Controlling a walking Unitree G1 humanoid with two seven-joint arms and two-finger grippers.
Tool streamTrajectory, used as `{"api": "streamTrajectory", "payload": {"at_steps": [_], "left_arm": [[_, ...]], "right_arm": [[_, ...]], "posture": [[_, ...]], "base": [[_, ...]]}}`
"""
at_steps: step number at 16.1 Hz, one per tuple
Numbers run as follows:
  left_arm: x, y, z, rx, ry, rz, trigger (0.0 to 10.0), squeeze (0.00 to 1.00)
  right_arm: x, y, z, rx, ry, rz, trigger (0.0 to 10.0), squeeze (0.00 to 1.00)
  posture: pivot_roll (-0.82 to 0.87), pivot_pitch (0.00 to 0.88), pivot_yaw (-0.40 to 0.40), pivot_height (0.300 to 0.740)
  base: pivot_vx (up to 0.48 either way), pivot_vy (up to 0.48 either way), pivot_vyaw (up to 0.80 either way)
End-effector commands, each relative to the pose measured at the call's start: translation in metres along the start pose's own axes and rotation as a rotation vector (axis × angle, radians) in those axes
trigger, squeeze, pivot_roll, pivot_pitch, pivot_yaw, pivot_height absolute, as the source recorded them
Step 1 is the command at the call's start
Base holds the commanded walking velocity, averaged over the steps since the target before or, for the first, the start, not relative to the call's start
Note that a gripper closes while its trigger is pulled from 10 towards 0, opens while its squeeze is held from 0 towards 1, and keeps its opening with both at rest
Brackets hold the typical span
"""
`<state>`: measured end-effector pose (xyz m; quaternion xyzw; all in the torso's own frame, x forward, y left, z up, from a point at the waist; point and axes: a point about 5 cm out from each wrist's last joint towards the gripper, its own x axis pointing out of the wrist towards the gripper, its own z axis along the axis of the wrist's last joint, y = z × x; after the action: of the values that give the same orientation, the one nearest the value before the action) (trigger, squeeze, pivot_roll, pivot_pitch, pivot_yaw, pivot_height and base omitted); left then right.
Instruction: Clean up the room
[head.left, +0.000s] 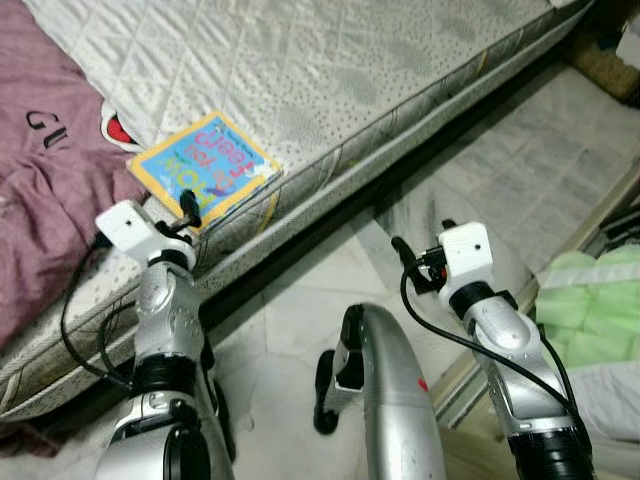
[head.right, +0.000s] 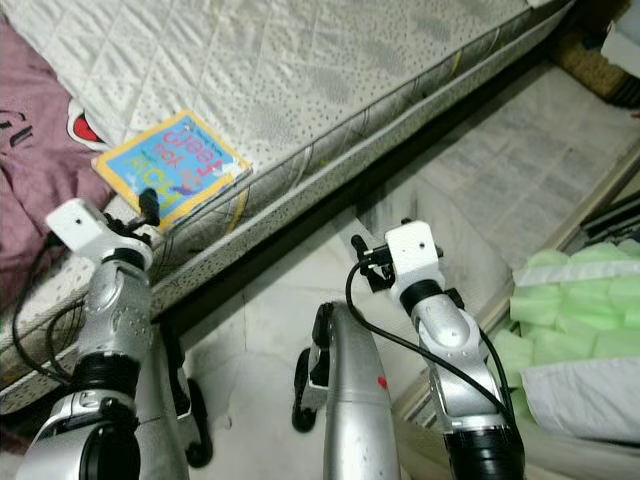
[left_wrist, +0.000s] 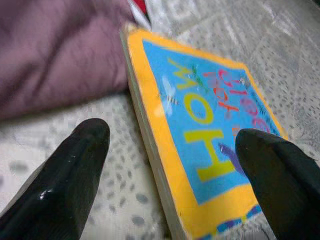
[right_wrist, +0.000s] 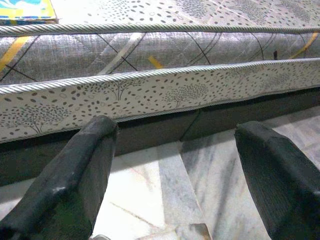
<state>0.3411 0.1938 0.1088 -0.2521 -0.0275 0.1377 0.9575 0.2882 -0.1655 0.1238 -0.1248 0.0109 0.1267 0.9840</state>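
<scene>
With jaws spread, the left gripper (left_wrist: 170, 165) should straddle the yellow-bordered blue board book's (head.left: 205, 166) edge squarely before pinching

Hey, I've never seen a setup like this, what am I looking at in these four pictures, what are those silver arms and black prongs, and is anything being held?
This is a humanoid robot seen through its own cameras. The two wide pictures come from a stereo camera on its head, looking down at its silver arms. The two close-ups come from cameras on its wrists, looking along each gripper's two black fingers.

Before it is a bare quilted mattress over a pale tiled floor. On the mattress, near its edge, lies a book with a blue cover and yellow border, beside a mauve cloth.

The left gripper is open at the book, one finger over the mattress beside it and the other over the cover. It holds nothing yet. The right gripper is open too, above the floor, facing the mattress side. Green packaging lies to the robot's right.
</scene>
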Motion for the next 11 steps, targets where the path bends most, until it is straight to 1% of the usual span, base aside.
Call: {"api": "streamTrajectory", "payload": {"at_steps": [1,3,4,5,7,9,11], "left_arm": [[-0.005,0.006,-0.014,-0.031,0.061,0.029,10.0,0.00],[-0.008,0.008,-0.026,-0.073,0.094,0.030,10.0,0.00],[-0.008,0.009,-0.029,-0.080,0.104,0.024,10.0,0.00],[-0.006,0.011,-0.032,-0.111,0.125,0.011,10.0,0.00],[-0.001,0.010,-0.033,-0.136,0.151,-0.015,10.0,0.00],[0.004,0.007,-0.031,-0.165,0.168,-0.040,10.0,0.00],[0.006,0.006,-0.032,-0.175,0.178,-0.054,10.0,0.00]], "right_arm": [[-0.007,-0.005,-0.002,-0.011,0.013,-0.016,10.0,0.00],[-0.013,-0.012,-0.002,-0.031,0.022,-0.027,10.0,0.00],[-0.015,-0.014,-0.003,-0.035,0.025,-0.030,10.0,0.00],[-0.018,-0.016,-0.002,-0.038,0.030,-0.035,10.0,0.00],[-0.023,-0.017,0.000,-0.041,0.030,-0.037,10.0,0.00],[-0.032,-0.019,0.000,-0.052,0.046,-0.043,10.0,0.00],[-0.041,-0.020,0.000,-0.058,0.059,-0.044,10.0,0.00]], "posture": [[-0.16,0.326,-0.096,0.568],[-0.19,0.341,-0.106,0.568],[-0.19,0.344,-0.108,0.568],[-0.21,0.353,-0.112,0.568],[-0.22,0.367,-0.114,0.568],[-0.24,0.393,-0.117,0.568],[-0.27,0.415,-0.123,0.568]], "base": [[0.000,0.000,0.00],[0.000,0.000,0.00],[0.000,0.000,0.00],[0.000,0.000,0.00],[0.000,0.000,0.00],[0.000,0.000,0.00],[0.000,0.000,0.00]]}}
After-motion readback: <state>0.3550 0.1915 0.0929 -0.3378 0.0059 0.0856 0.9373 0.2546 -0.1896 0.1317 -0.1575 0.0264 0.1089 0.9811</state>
